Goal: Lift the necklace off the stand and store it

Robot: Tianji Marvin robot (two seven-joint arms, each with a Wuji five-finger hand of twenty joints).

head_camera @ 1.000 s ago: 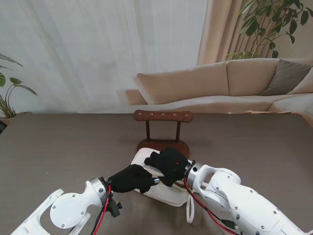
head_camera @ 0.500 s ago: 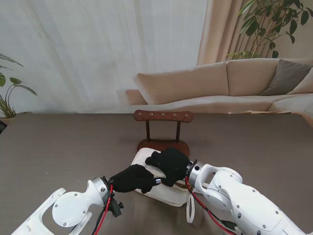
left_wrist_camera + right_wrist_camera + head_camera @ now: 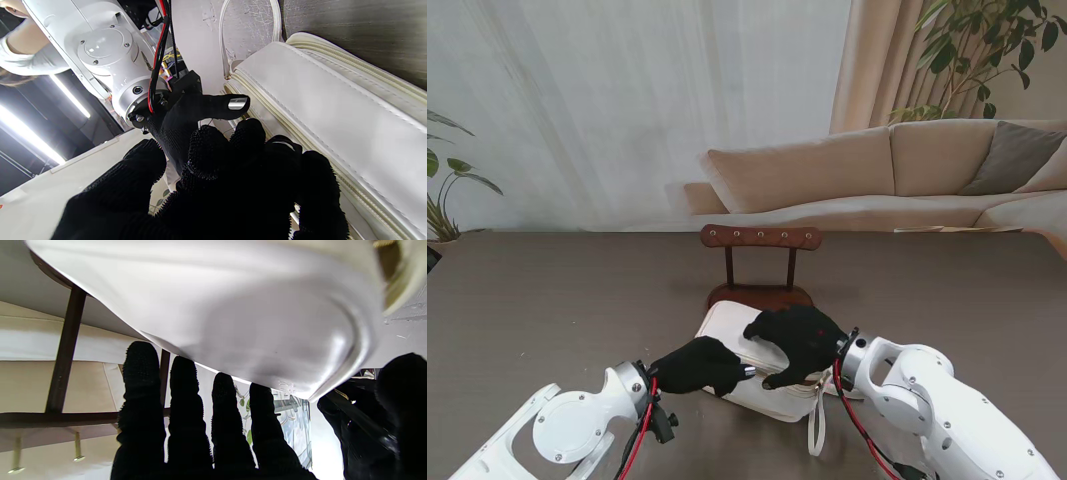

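Stand view: a white zip pouch (image 3: 762,365) lies on the brown surface (image 3: 547,300), near its edge closest to me and about midway between its left and right edges. Just beyond the pouch, farther from me, stands the dark wooden necklace stand (image 3: 760,262), upright on its oval base, top bar with a row of pegs. No necklace can be made out on the pegs or anywhere else in this view. The left hand (image 3: 695,364) rests at the pouch's left end, fingers curled, one metal fingertip touching the pouch. The right hand (image 3: 797,340) lies over the pouch's top, fingers spread and bent down onto it. A white strap loop (image 3: 815,425) trails off the pouch's near right corner.

Left wrist view: left hand (image 3: 217,180) fingers curled close together against the pouch (image 3: 333,113) beside its zip line; whether anything is pinched between them, cannot tell. The right hand's thumb (image 3: 230,105) with its metal tip touches the pouch edge.

Right wrist view: right hand (image 3: 200,426) with four fingers straight and side by side, flat over the white pouch (image 3: 233,306); holds nothing visible. Stand (image 3: 63,350) uprights behind.
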